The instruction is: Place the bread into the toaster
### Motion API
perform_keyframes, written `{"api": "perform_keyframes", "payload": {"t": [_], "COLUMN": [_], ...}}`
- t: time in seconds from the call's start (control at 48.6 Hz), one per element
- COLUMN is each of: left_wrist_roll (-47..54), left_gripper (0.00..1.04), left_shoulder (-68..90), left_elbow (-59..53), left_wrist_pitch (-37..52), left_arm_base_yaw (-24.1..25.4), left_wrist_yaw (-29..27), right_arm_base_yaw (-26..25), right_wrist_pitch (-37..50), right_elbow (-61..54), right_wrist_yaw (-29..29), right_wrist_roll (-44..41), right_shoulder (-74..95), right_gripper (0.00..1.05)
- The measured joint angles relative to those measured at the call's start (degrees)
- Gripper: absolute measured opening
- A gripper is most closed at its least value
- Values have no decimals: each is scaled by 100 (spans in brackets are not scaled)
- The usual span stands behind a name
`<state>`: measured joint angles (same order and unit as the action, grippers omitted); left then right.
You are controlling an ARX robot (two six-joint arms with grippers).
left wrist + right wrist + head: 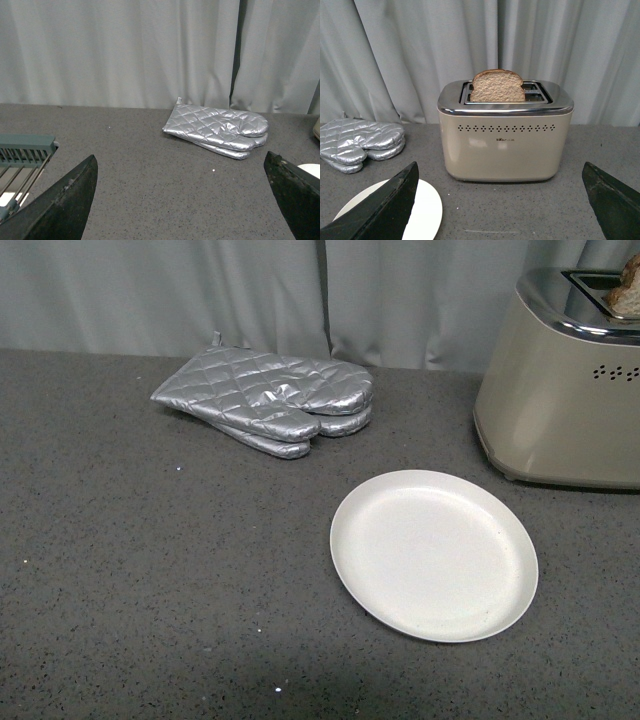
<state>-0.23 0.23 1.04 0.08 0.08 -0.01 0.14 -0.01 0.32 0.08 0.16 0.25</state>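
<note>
Nearest, white plate [434,555] is lying empty; bread [497,86] is standing in toaster [505,135] at the table's far right edge (both grippers gaping apart, holding nothing). Retreating clear is best.

Open counter [150,570] left of plate [433,555] — mitts [270,398] and toaster [560,390] block behind.
</note>
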Motion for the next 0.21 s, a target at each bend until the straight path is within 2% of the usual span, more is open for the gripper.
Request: {"api": "perform_keyframes", "payload": {"t": [0.206], "left_wrist_roll": [0], "left_gripper": [98], "left_shoulder": [0], "left_elbow": [0], "left_wrist_pitch": [0], "left_arm_base_yaw": [0], "left_wrist_yaw": [2], "right_arm_base_yaw": [0], "right_wrist_pitch": [0], "right_elbow": [0], "right_wrist_yaw": [0], "right_wrist_roll": [0], "right_shoulder": [0], "right_gripper": [95]}}
